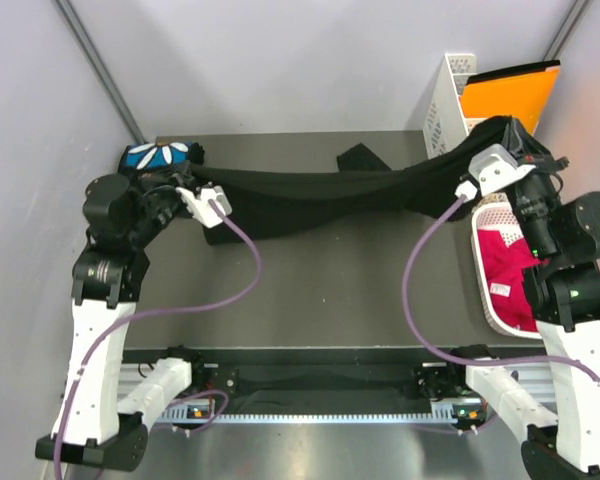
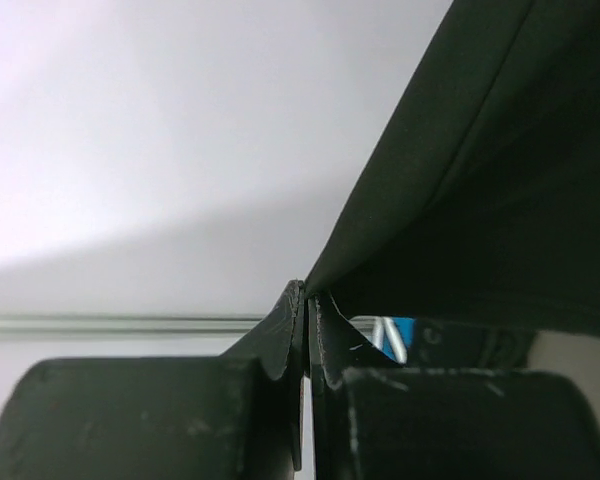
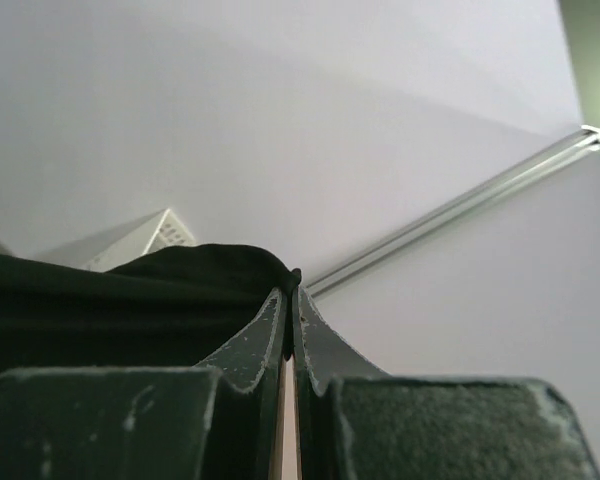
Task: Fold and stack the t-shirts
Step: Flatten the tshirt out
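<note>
Now stretching a shirt (image 1: pixel 310 195) over the table (image 1: pixel 330 300). Pinching one end in left fingers (image 2: pixel 280 345), the other in right fingers (image 3: pixel 250 345).

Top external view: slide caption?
Left tool and right tool stretch a black t-shirt over the table, each shut on one end.

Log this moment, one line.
left gripper: shut on black shirt | right gripper: shut on black shirt | black shirt: stretched between them over table | petal-print shirt: table's far left corner
</note>
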Controlling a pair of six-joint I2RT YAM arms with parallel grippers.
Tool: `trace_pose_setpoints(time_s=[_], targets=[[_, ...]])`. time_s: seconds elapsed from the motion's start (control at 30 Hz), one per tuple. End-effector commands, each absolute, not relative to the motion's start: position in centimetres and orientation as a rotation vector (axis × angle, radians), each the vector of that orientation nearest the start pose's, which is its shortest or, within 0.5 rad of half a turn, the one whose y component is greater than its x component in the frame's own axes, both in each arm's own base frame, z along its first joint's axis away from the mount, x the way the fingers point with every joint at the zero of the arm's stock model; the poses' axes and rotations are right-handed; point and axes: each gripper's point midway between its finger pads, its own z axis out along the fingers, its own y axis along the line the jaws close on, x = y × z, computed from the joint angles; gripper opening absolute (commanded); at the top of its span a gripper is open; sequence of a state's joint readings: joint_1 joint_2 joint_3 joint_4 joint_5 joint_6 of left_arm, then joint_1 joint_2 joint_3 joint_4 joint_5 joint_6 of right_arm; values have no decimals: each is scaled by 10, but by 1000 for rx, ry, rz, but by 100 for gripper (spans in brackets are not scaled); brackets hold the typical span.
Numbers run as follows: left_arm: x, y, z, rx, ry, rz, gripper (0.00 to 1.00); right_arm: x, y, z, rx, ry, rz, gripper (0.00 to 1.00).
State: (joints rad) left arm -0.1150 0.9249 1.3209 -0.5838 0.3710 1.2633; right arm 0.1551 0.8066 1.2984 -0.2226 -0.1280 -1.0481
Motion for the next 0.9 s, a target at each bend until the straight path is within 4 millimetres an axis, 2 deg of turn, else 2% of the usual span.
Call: trace_pose_setpoints(time_s=[0.0,0.13,0.17,0.23,0.27,0.3,0.33,0.37,0.4,0.43,0.47,0.5,0.53,0.57,0.6,0.63,0.67,0.7,0.73,0.77,0.8,0.83,0.87], targets=[[300,-55,476,1159,1029,639,0,260,17,569,-705,886,-782,0],[310,-52,496,1147,1000,689,0,267,22,587,-693,837,-773,0],[320,-52,497,1151,998,705,0,264,23,598,-674,789,-786,0],[331,-50,505,1162,968,760,0,283,25,601,-683,780,-815,0],[350,-47,509,1147,962,808,0,284,22,615,-643,745,-840,0],[361,-45,510,1140,965,827,0,305,24,612,-653,753,-850,0],[389,-45,493,1176,1009,828,0,313,25,617,-646,736,-871,0],[403,-43,489,1197,1023,858,0,320,25,625,-642,721,-893,0],[415,-36,502,1177,996,950,0,348,29,614,-680,738,-916,0],[446,-35,482,1209,1034,970,0,356,29,618,-676,706,-942,0],[460,-31,482,1201,1034,1012,0,364,31,623,-676,682,-964,0],[468,-25,511,1121,985,1089,0,391,36,613,-700,690,-974,0],[497,-24,494,1131,1022,1100,0,398,36,618,-690,666,-992,0],[507,-21,501,1099,1020,1118,0,399,34,634,-661,634,-1024,0],[509,-13,533,1013,1000,1176,0,424,36,626,-673,639,-1048,0],[531,-12,529,992,1001,1194,0,425,35,638,-637,599,-1081,0],[526,-9,565,928,946,1233,0,418,29,665,-585,557,-1126,0],[530,-8,575,907,931,1249,0,440,31,661,-593,561,-1151,0],[540,-7,578,880,917,1266,0,441,27,671,-570,549,-1166,0],[539,-6,590,861,893,1288,0,418,18,711,-491,486,-1200,0],[526,-5,619,803,836,1312,0,434,17,710,-495,494,-1213,0],[525,-5,627,782,813,1321,0,430,13,721,-473,475,-1225,0],[512,-3,648,725,757,1344,0,407,9,747,-421,412,-1245,0]])
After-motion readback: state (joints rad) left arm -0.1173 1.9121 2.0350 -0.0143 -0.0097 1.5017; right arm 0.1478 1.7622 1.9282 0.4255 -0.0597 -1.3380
